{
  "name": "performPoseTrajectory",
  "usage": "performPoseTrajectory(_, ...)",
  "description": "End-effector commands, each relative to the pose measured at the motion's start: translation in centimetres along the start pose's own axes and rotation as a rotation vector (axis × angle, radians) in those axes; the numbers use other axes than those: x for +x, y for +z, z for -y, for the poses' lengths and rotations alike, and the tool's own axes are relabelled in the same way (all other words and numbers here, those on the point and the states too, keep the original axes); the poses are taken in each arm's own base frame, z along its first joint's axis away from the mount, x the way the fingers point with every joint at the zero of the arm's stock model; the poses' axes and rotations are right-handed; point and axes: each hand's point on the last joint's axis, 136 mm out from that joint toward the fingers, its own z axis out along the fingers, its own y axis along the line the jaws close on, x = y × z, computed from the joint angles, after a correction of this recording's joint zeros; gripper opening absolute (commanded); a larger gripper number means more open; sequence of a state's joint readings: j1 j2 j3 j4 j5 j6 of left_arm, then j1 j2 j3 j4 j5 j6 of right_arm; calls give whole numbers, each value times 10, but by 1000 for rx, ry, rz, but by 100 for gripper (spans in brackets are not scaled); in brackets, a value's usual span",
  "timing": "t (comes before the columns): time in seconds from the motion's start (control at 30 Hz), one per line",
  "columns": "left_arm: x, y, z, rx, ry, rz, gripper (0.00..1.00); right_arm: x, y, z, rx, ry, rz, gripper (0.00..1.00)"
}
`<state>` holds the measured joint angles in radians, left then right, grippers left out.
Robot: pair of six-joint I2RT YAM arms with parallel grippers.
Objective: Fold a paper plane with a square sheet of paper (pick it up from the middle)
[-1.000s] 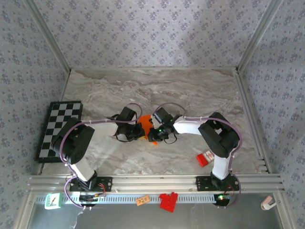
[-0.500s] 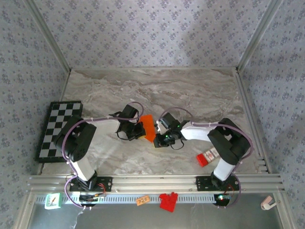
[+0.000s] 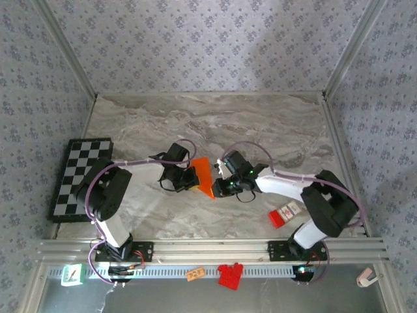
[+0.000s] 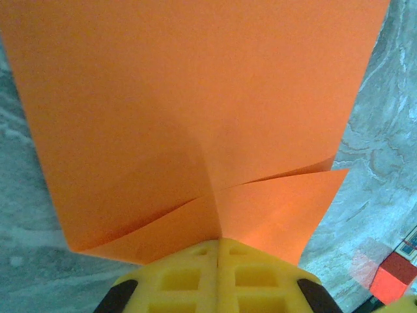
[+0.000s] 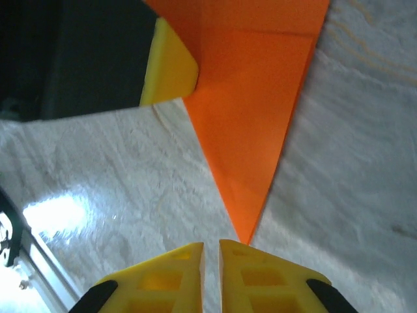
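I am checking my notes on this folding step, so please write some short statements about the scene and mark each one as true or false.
1. The left gripper is shut on the orange paper. True.
2. The checkerboard lies on the right side of the table. False: it lies on the left side.
3. The paper's pointed tip reaches toward the right gripper. True.
4. The red-and-white box rests on the paper. False: it lies apart, farther right on the table.
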<state>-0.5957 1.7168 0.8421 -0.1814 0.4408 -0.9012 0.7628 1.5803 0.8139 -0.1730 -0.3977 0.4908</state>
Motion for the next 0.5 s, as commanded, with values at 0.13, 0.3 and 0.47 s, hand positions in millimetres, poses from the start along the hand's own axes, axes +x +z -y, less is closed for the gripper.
performPoseTrajectory(0.13, 4, 8, -47, -168, -69, -2, 4, -8, 28, -2, 25, -16, -28, 14)
performPoseTrajectory(0.3, 2, 7, -44, -160, -58, 4, 4, 6, 39, 16, 77, 0, -73, 13)
performPoseTrajectory(0.47, -7, -1, -51, -169, -40, 19, 8, 29, 42, 38, 153, 29, -141, 13)
